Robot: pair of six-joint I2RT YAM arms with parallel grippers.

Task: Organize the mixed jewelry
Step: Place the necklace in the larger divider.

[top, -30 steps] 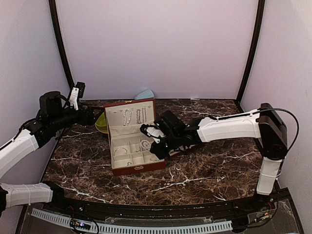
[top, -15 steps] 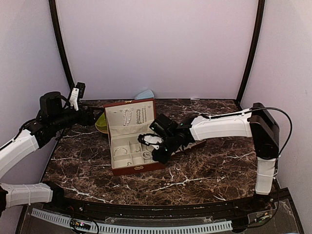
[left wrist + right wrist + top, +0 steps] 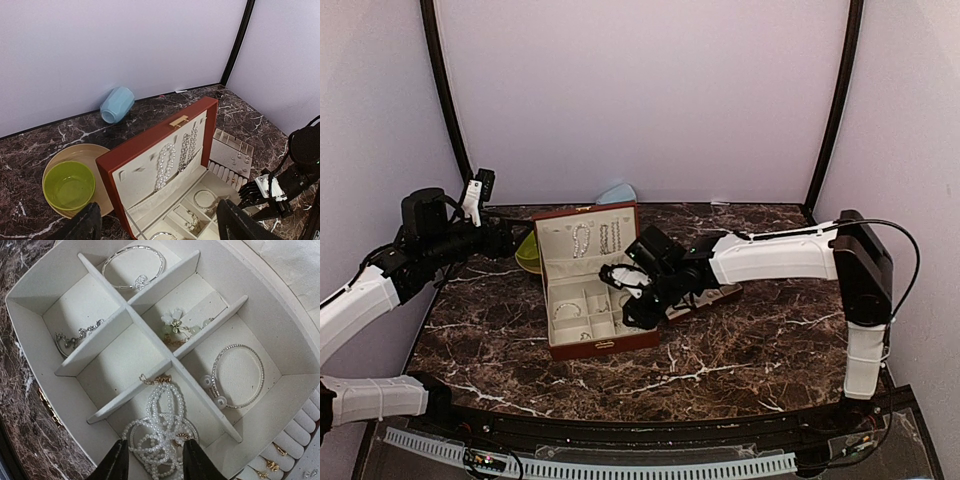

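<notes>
The reddish-brown case (image 3: 605, 345) stands with its lid up (image 3: 150, 140). Two bead strands (image 3: 165, 165) hang inside the lid. My right gripper (image 3: 625, 295) hovers low over the case's near right compartment. Its jaws (image 3: 156, 465) are open, one on each side of a heaped pearl strand (image 3: 162, 435) that lies on a thin bangle. Other compartments hold a bangle (image 3: 134, 267), a flower piece (image 3: 175, 322), a chain (image 3: 75, 337) and a pearl-tipped bangle (image 3: 237, 375). My left gripper (image 3: 505, 238) is open and empty (image 3: 160, 230), high and left of the case.
A cream insert tray (image 3: 230, 155) with earrings lies right of the case, under my right arm. A green bowl (image 3: 69, 185) sits on a beige plate (image 3: 95, 155) left of the case. A pale blue cup (image 3: 116, 103) lies on its side by the back wall.
My right gripper has dipped a little over the case and its jaws have parted. The left arm has stayed still.
</notes>
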